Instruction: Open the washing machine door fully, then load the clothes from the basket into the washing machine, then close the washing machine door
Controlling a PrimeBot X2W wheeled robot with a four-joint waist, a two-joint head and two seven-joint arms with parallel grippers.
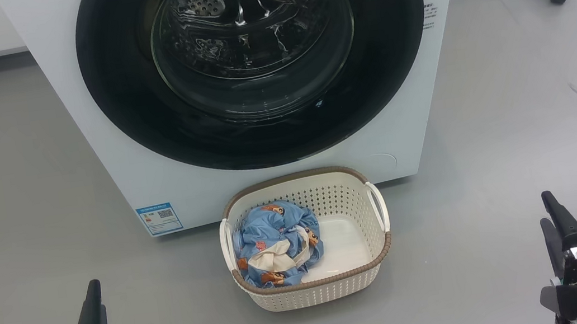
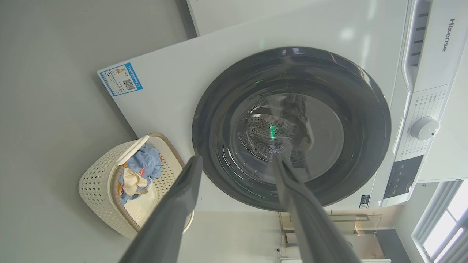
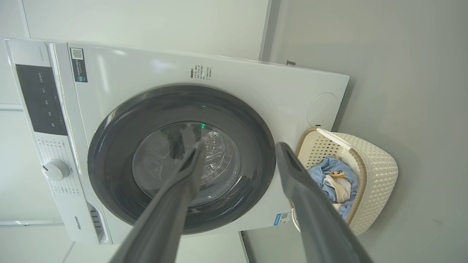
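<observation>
text: Hisense | on: washing machine front panel | blue label: QR code, print seemingly too small to read

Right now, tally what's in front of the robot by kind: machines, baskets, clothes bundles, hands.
Washing machine: 1, door shut
Basket: 1
Clothes bundle: 1, in the basket
Hands: 2, left hand and right hand, both open
Total: 5
</observation>
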